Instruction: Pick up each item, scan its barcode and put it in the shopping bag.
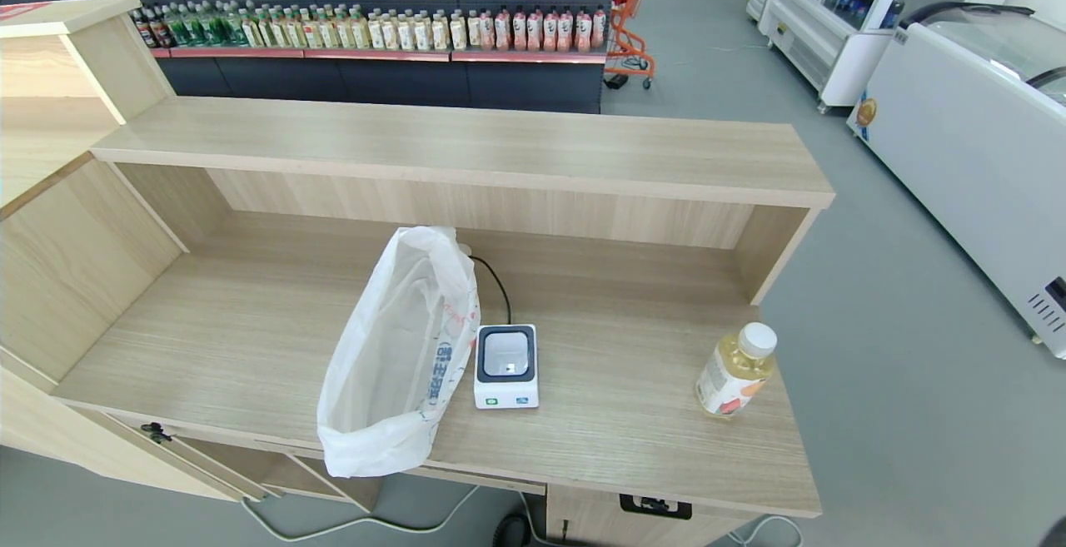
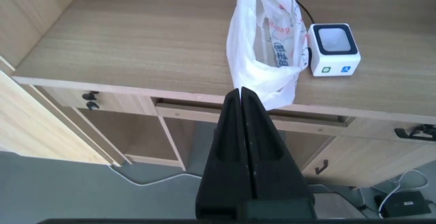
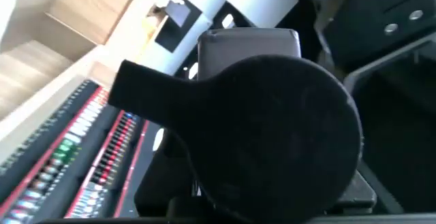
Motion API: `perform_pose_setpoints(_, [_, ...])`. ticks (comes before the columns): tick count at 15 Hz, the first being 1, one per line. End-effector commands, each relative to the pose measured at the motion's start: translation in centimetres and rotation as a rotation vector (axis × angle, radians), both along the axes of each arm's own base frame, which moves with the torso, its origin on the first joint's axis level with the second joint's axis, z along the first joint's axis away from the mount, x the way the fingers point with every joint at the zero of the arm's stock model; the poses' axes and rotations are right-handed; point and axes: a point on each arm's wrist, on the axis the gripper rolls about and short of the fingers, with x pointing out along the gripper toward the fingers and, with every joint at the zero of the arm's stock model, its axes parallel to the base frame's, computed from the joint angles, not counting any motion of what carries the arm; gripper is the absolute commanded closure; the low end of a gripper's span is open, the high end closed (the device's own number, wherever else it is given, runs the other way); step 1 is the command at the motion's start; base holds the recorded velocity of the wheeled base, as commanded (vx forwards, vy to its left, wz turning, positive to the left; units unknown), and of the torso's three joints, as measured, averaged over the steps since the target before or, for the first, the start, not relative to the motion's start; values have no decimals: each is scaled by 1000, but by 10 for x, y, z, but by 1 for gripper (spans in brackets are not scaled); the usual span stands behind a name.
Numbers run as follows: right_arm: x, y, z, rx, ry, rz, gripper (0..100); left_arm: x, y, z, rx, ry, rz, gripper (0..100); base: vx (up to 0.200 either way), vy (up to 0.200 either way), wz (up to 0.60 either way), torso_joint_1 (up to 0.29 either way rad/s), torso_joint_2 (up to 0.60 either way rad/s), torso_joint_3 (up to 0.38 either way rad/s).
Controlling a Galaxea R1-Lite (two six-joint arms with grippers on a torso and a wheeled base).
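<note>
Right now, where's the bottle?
Head view: the bottle stands upright near the right end of the counter, well to the right of the scanner and the shopping bag.

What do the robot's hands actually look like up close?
The left tool is matt black: two flat fingers widening from a narrow tip into a broad wedge-shaped base. The right wrist view shows a round black object with a flat black tab, held in the right gripper, and a grey boxy part behind it.

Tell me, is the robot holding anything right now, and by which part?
Yes, a round black object, in the right gripper. The left gripper is shut with nothing between its fingers, and the bottle stands untouched on the counter.
</note>
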Motion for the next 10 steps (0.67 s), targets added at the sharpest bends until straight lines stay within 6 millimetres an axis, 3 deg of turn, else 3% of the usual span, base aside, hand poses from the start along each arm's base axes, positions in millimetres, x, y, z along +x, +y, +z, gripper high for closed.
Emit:
perform_pose_setpoints(1, [-5, -2, 17, 42, -73, 20, 100, 0, 0, 0, 0, 0, 0, 100, 0, 0, 0, 0, 0, 0])
perform_pose_setpoints(4, [9, 8, 28, 47, -92, 19, 100, 0, 0, 0, 0, 2, 0, 100, 0, 0, 0, 0, 0, 0])
perform_pose_setpoints(8, [45, 35, 32, 1, -61, 18, 100, 0, 0, 0, 0, 0, 0, 100, 0, 0, 0, 0, 0, 0])
perform_pose_setpoints(10, [44, 33, 32, 0, -59, 15, 100, 0, 0, 0, 0, 2, 0, 100, 0, 0, 0, 0, 0, 0])
